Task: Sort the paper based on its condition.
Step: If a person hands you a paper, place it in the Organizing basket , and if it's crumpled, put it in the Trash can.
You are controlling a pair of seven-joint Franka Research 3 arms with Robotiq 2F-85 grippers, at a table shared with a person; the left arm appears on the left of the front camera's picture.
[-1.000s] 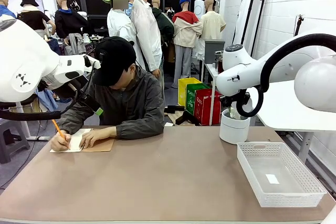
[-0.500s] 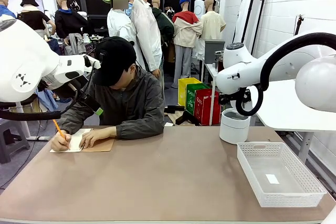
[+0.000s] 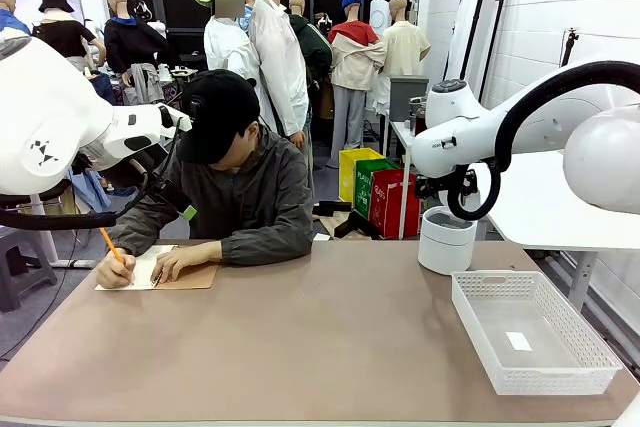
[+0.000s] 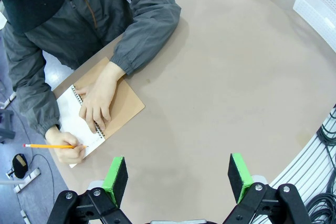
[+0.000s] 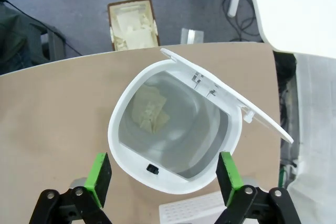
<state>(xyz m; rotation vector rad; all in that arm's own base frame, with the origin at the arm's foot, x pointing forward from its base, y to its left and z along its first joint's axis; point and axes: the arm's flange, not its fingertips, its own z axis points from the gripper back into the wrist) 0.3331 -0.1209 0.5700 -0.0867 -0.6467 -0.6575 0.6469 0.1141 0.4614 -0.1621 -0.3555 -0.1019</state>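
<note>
A crumpled pale paper (image 5: 149, 111) lies at the bottom of the white bin (image 5: 118, 145), whose lid (image 5: 226, 95) stands open. My right gripper (image 5: 164, 182) hangs open straight above the bin with nothing between its green pads. In the front view the bin (image 3: 447, 242) stands at the table's far right, under my right arm (image 3: 460, 132). At the far left a person writes with a pencil (image 4: 50, 146) on a white page (image 4: 71, 116) of a spiral notebook (image 3: 190, 277). My left gripper (image 4: 177, 174) is open and empty, high above the table near the person (image 3: 180, 202).
A white mesh basket (image 3: 475, 322) with a small white tag (image 3: 518, 341) sits at the front right. A cardboard box of scraps (image 5: 132, 24) stands on the floor beyond the table. A white side table (image 3: 550, 212) is at the right.
My right arm has lifted slightly above the bin. The person keeps writing and my left arm has not moved.
</note>
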